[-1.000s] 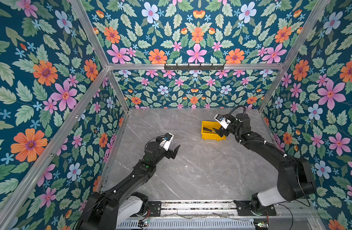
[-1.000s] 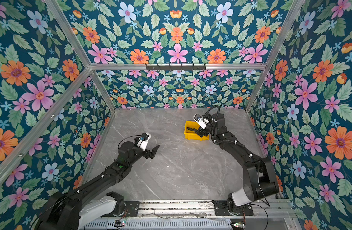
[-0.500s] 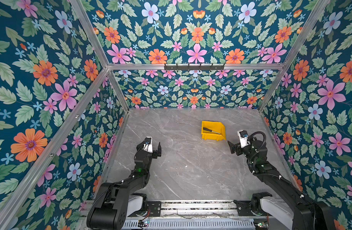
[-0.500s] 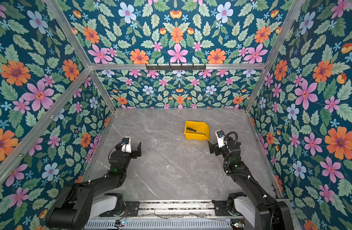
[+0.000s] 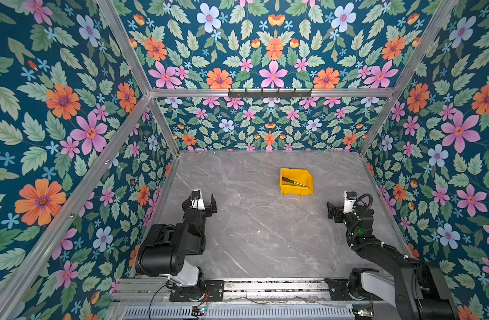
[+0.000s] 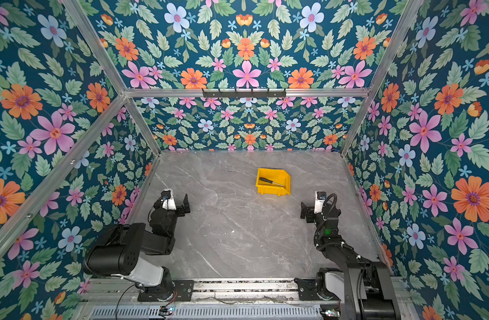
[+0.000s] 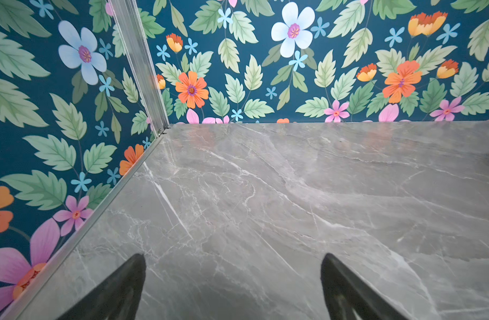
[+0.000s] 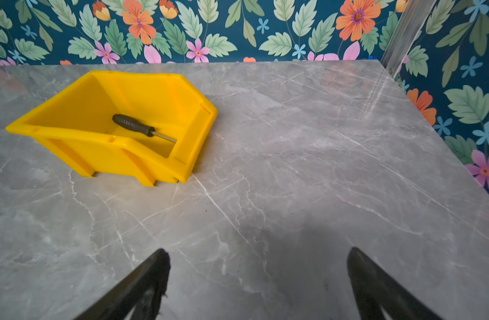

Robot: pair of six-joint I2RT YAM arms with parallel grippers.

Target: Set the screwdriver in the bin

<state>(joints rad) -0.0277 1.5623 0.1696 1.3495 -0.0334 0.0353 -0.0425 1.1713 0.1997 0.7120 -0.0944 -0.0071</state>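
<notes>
The yellow bin stands on the grey marble table, right of the middle towards the back. Inside it, on the floor of the bin, lies the screwdriver, black handle and thin silver shaft. My right gripper is open and empty, low over the table, nearer the front than the bin and to its right. My left gripper is open and empty near the left wall; its wrist view shows only bare table.
Floral walls with aluminium posts close the table on the left, back and right. A black hook rail hangs on the back wall. Both arm bases sit on the metal rail at the front edge.
My right gripper has left the bin and drawn back towards the front right; the screwdriver stays in the bin. The left arm has folded back towards the left front.
</notes>
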